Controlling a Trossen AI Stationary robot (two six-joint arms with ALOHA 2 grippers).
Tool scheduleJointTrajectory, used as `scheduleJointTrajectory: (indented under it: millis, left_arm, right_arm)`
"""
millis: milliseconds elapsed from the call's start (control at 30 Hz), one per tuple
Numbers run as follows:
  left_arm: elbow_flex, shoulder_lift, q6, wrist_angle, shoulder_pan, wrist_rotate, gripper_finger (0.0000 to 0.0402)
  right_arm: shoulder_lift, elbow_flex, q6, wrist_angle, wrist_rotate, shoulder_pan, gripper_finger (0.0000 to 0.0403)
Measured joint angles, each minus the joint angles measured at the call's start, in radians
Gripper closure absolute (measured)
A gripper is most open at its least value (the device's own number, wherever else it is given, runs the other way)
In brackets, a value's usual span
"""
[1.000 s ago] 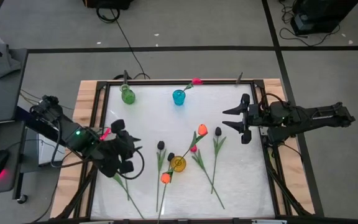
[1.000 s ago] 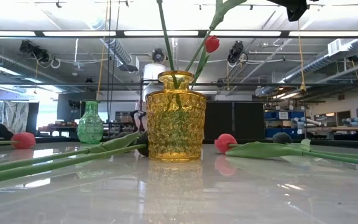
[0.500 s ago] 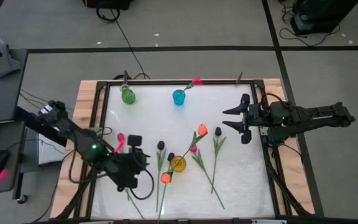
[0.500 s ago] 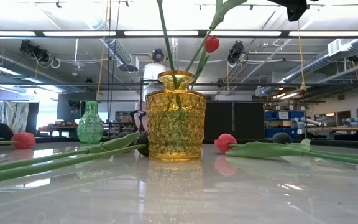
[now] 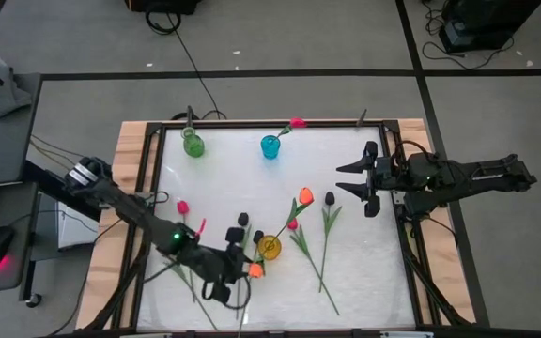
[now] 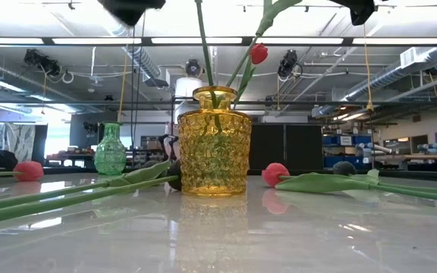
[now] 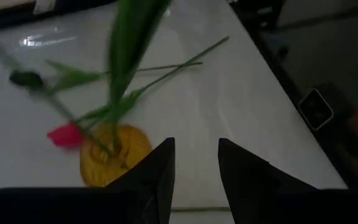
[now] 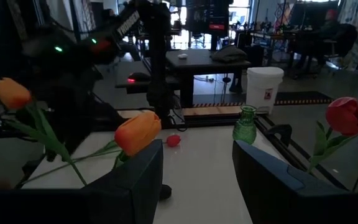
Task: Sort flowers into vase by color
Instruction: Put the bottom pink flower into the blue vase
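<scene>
Left gripper (image 7: 196, 144): low over the near part of the table (image 5: 135, 150), just beside the yellow vase (image 5: 269, 248). Fingers parted, a bare gap between them (only white tabletop shows through it in the left wrist view). Its arm reaches in slantwise from the table's left edge.

Right gripper (image 5: 343, 178): at the table's right side, pointing inward, fingers part open and holding nothing. Well apart from the vases.

Yellow vase: near the middle of the front half of the table, upright. Green stems stand in it; an orange flower (image 5: 305, 196) leans out of it toward the right gripper, another toward the left gripper.

Blue vase (image 5: 270, 146): far side, centre. One pink-red flower (image 5: 297, 123) in it, leaning toward the far edge.

Green vase (image 5: 193, 144): far side, left of the blue one. It is empty.

Loose flowers on the table:
- one pink-red (image 5: 182, 207), left of the yellow vase, its stem passing under the left arm;
- one pink-red, just right of the yellow vase;
- two black, (image 5: 243, 219) and (image 5: 258, 237), next to the yellow vase;
- one black (image 5: 331, 198), right of the orange flowers, stem running toward the front edge.
</scene>
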Motion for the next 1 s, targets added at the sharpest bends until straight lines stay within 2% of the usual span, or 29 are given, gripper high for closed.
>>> scheduleJointTrajectory:
  millis: [200,367,633,800,1000]
  left_arm:
    - [-0.228,-0.099,-0.109,0.177,-0.01,0.025,0.0273]
    - [-0.356,-0.217,-0.201,0.173,-0.01,0.026,0.0273]
    - [-0.458,-0.404,-0.353,-0.054,-0.015,0.038,0.0273]
    - [-0.458,-0.501,-0.498,-0.25,-0.015,0.038,0.0273]
    - [-0.458,-0.564,-0.734,-0.426,-0.015,0.093,0.0273]
  right_arm:
    - [0.0,0.0,0.0,0.001,0.0,0.0,0.02]
    - [0.0,0.0,0.0,0.008,0.0,0.0,0.02]
    - [0.0,0.0,0.0,0.017,0.0,0.0,0.02]
    - [0.0,0.0,0.0,0.023,0.0,0.0,0.02]
    - [0.0,0.0,0.0,0.03,0.0,0.0,0.02]
